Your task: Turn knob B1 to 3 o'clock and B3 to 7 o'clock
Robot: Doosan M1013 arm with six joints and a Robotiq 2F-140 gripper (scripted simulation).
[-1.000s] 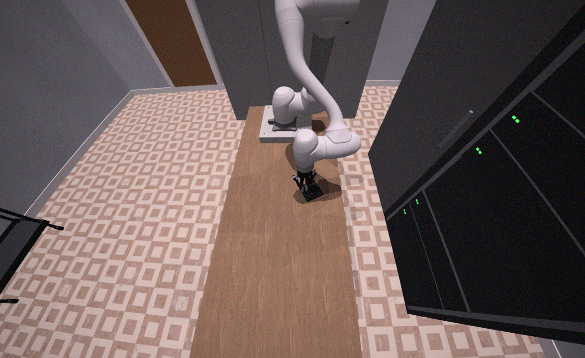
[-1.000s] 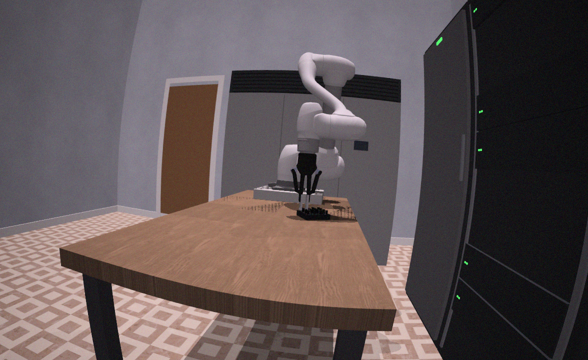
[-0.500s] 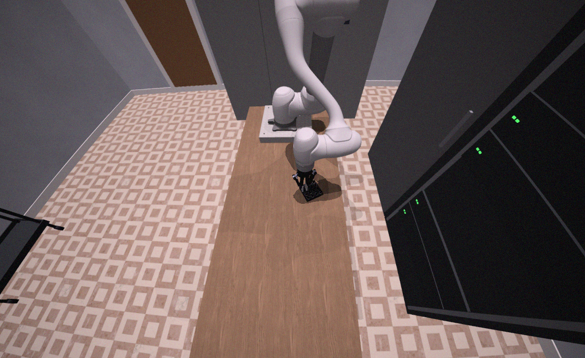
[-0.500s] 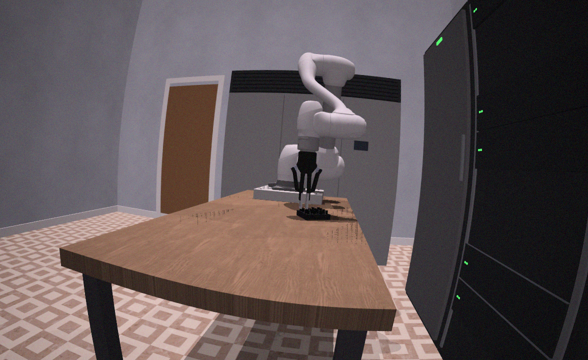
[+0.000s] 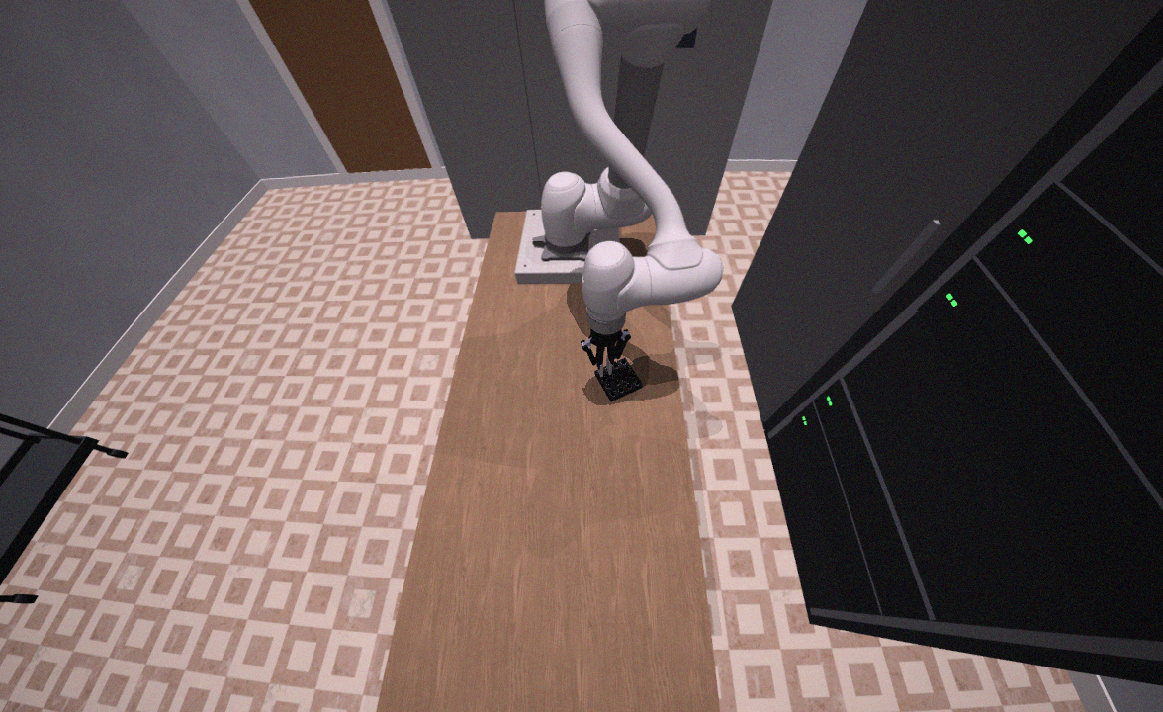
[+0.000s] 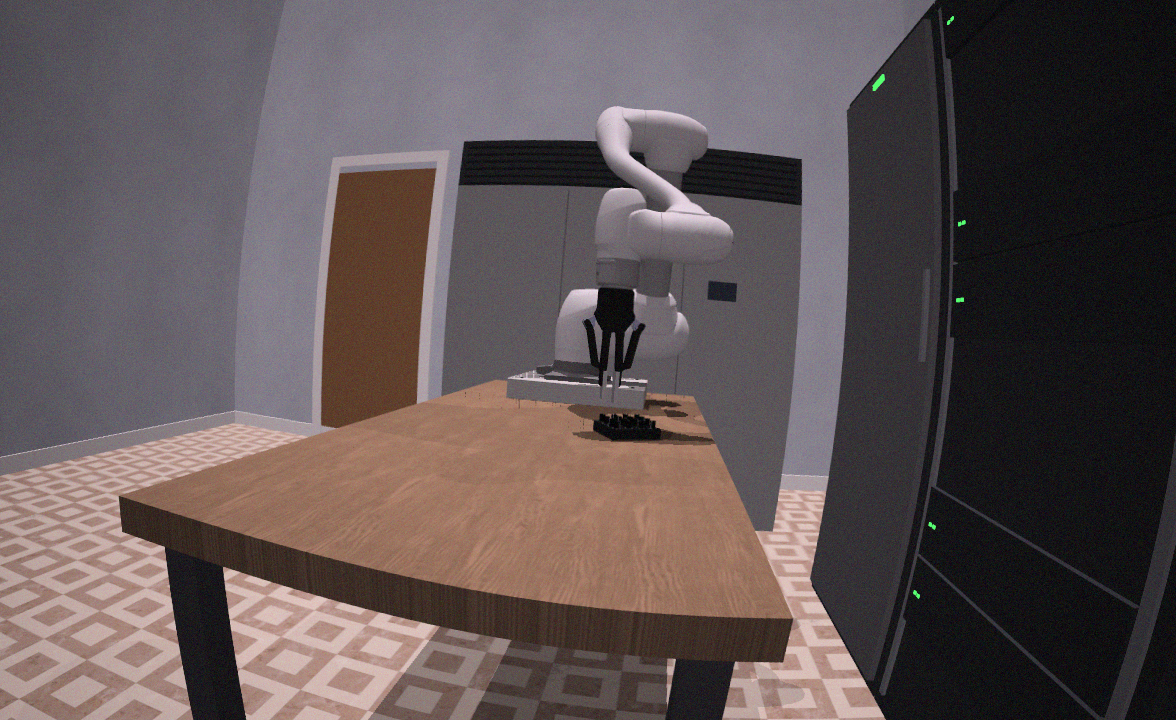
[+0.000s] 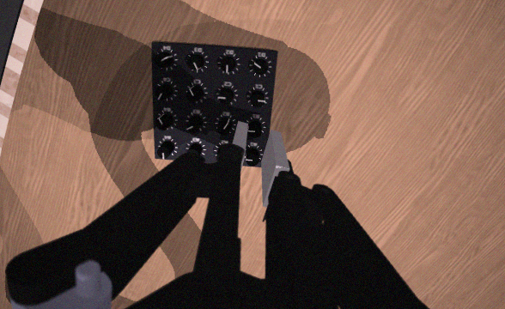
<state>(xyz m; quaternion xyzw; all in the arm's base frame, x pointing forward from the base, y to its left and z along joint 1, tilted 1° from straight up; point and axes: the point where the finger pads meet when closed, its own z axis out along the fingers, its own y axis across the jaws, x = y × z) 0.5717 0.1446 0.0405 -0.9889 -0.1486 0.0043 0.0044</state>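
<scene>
"Two slim grey fingers make the tip of our black two-finger claw (image 5: 606, 372) (image 6: 611, 400) (image 7: 258, 128). What have we got in them?"

"Nothing. We see them narrowly parted, tips above the box in the exterior view."

"And the nearest target, the round black white-lined knob B1 (image 7: 256, 127)?"

"Just beyond the tips in the wrist view. Read with its name upright, its line points at about 3 o'clock, so we judge that one done."

"Then we want the round black knob B3 (image 7: 196, 122). Which way?"

"At 9 o'clock from the tips in the wrist view, along row B, past B2. Its line seems near 2 o'clock by its own ring, and we need 7."

"So we'd travel high, square up over B3, then turn it anticlockwise, clear of the neighbours."

"Yes. The black square knob box (image 5: 618, 382) (image 6: 628, 432) (image 7: 210, 77) sits flat on the brown wooden table (image 5: 550, 549) (image 6: 485, 510) (image 7: 407, 86)."
</scene>
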